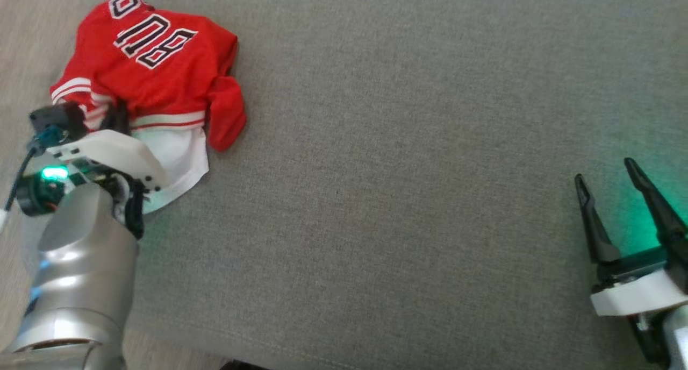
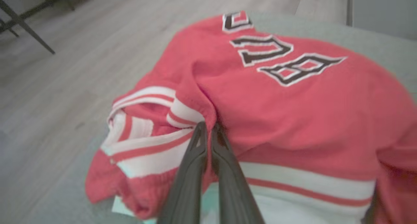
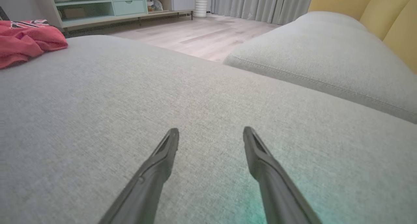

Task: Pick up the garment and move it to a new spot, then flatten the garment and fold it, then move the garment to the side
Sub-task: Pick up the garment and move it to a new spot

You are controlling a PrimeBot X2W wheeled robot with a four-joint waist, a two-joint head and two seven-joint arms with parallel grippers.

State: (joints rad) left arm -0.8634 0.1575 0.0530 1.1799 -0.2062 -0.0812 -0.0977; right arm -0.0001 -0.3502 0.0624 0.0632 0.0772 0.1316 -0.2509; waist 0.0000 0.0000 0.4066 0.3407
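The garment (image 1: 156, 69) is a red jersey with white stripes and black-and-white letters, crumpled at the far left of the grey cushion (image 1: 408, 160). My left gripper (image 1: 115, 116) sits at its near left edge, fingers buried in the fabric. From the left wrist, the left gripper (image 2: 208, 126) is shut, pinching a red fold of the garment (image 2: 293, 100) beside the striped cuff. My right gripper (image 1: 604, 171) hovers open over bare cushion at the lower right, far from the garment. The right wrist view has the right gripper (image 3: 211, 133) open with nothing between its fingers, and the garment (image 3: 26, 41) far off at the upper left.
The cushion's left edge borders pale wood floor (image 1: 27, 47). A second grey cushion (image 3: 325, 54) lies beyond a gap, with a yellow backrest (image 3: 374, 9) behind it. A pale green cabinet (image 3: 107, 6) and curtains (image 3: 260, 2) stand across the room.
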